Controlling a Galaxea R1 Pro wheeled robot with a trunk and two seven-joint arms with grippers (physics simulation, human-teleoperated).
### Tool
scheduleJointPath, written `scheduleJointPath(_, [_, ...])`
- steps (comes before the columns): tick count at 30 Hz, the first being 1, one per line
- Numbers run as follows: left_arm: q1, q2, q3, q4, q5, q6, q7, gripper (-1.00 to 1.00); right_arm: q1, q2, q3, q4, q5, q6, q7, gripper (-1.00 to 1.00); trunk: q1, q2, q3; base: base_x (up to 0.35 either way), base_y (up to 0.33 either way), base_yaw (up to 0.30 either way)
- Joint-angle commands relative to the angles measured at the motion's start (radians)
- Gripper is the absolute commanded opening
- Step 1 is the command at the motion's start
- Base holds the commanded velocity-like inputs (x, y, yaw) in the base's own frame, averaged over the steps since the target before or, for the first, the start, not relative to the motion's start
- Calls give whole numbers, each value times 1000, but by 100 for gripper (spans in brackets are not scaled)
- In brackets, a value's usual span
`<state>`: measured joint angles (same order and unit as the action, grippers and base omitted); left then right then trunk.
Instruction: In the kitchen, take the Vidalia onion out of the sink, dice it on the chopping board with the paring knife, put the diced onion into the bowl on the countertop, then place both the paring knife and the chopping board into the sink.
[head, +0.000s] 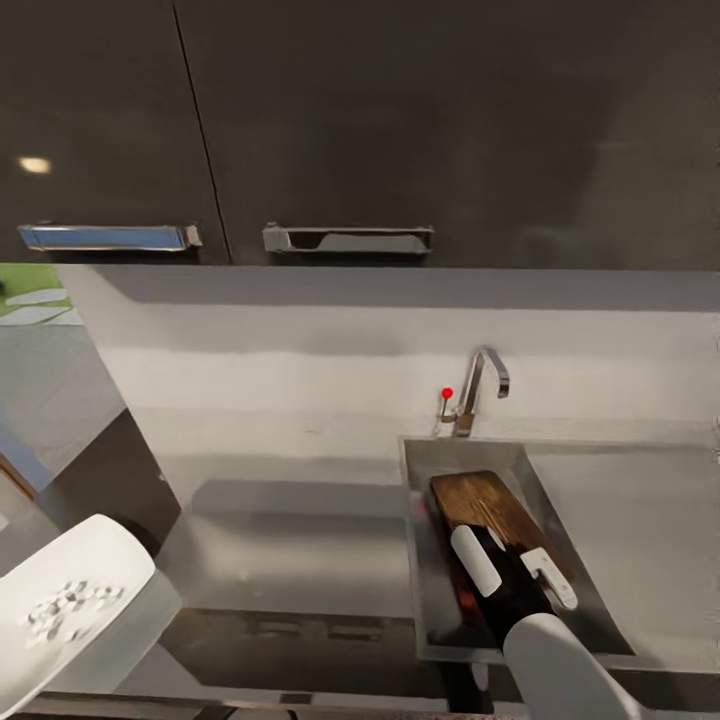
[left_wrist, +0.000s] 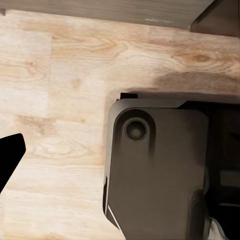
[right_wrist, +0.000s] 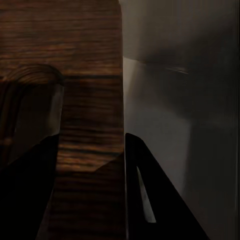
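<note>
The dark brown chopping board (head: 480, 505) lies tilted inside the sink (head: 418, 600), its far end toward the tap (head: 486, 385). My right gripper (head: 505, 552) is shut on the board's near end. In the right wrist view the board (right_wrist: 90, 100) runs between the two dark fingers (right_wrist: 30, 200) of the right gripper (right_wrist: 90, 147). A reddish-brown strip (head: 463, 598) beside the board on the basin floor looks like the paring knife. The white bowl (head: 95, 560) at the lower left holds small pale diced onion pieces (head: 68, 605). One black fingertip (left_wrist: 10, 155) of my left gripper shows over the floor.
The grey countertop (head: 290, 560) stretches left of the sink, and the flat drainboard (head: 645, 530) lies to its right. Dark wall cabinets (head: 350, 120) with chrome handles hang above. The left wrist view looks down on the wooden floor (left_wrist: 60, 75) and the robot's dark base (left_wrist: 160, 170).
</note>
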<state>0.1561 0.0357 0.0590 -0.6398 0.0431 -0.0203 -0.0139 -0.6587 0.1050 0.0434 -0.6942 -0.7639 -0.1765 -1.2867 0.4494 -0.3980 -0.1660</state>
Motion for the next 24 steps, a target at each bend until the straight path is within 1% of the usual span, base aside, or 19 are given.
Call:
scheduleJointPath(1, [0,0,1,-1,4,-1,-1,100,-1,-1,4,0,-6,-11,0,-100,1,-2,-3,0,-1,-125])
scheduleJointPath(8, [0,0,1,-1,4,-1,-1,100,-1,0,4,22,-9,-13,11,-100,1,-2,-6,0,0,15])
scheduleJointPath(10, [0,0,1,-1,4,-1,-1,100,-1,0,4,29,-8,-30,43,-100,1,-2,-6,0,0,4])
scheduleJointPath(13, [0,0,1,-1,4,-1,-1,100,-1,1,4,67,-10,-61,95,-100,1,-2,-6,0,0,0])
scheduleJointPath(16, [0,0,1,0,4,-1,-1,100,-1,0,4,85,-11,-68,129,-100,1,-2,-6,0,0,0])
scheduleJointPath(24, [0,0,1,0,4,-1,-1,100,-1,-1,3,91,-11,-69,139,-100,1,-2,-6,0,0,0])
